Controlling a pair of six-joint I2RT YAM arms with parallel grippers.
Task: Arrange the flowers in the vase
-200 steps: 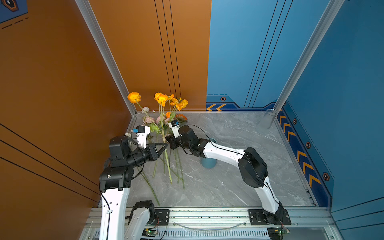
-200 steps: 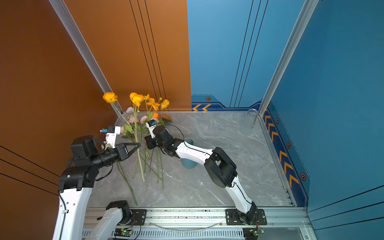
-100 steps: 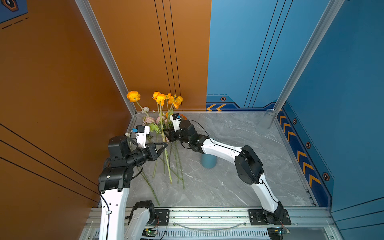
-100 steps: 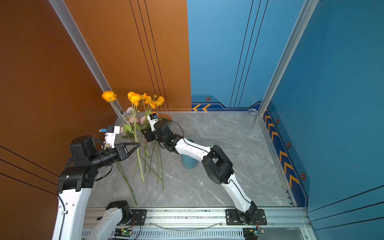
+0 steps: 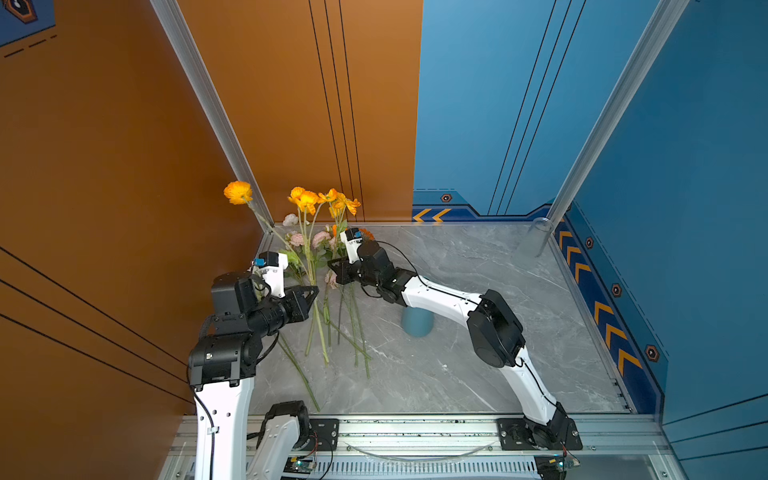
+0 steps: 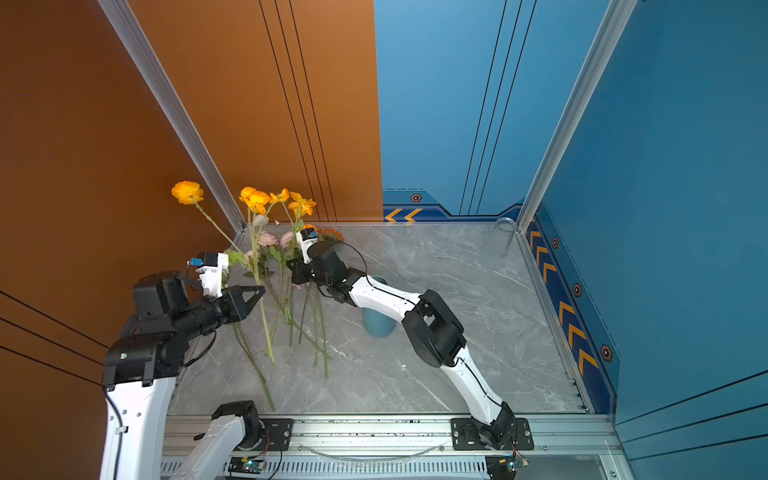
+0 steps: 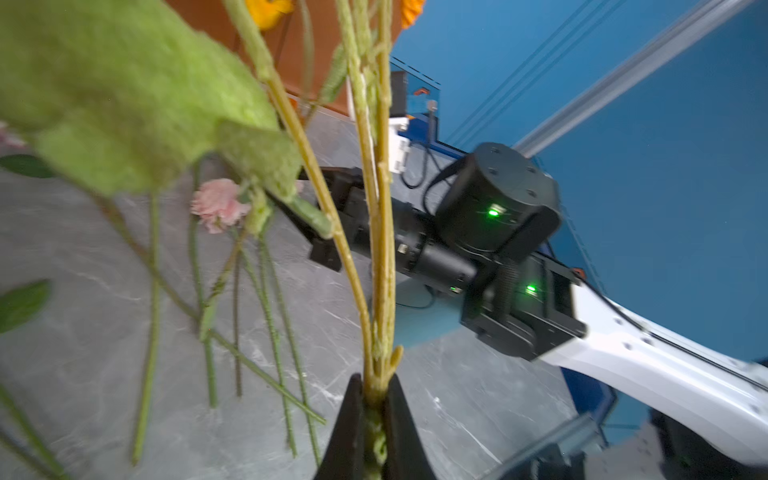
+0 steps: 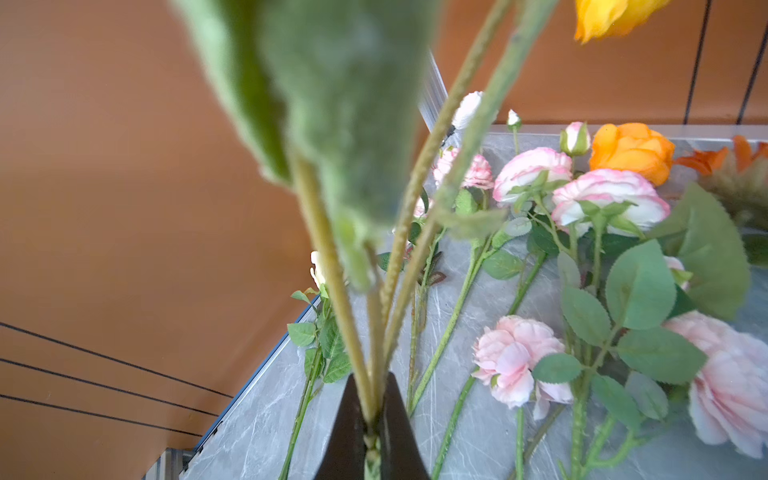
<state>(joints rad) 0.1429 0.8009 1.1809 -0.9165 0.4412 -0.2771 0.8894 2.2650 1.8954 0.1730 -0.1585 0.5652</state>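
While our left gripper (image 7: pixel 374 380) and right gripper (image 8: pixel 372 384) each clamp yellow-orange flower stems (image 7: pixel 382 291), we think the blue vase (image 5: pixel 417 325) empty; pink roses (image 8: pixel 515 361) lie on the tabletop (image 5: pixel 478 257).

The left pincer (image 7: pixel 374 379) clamps yellow-green stems (image 7: pixel 383 270) — a pink bloom (image 7: pixel 218 204) lies on the grey table (image 7: pixel 83 299).

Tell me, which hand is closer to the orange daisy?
Right. The right hand is just in front of the orange daisy, holding flower stems. The left hand is farther forward and to the left, holding other stems.
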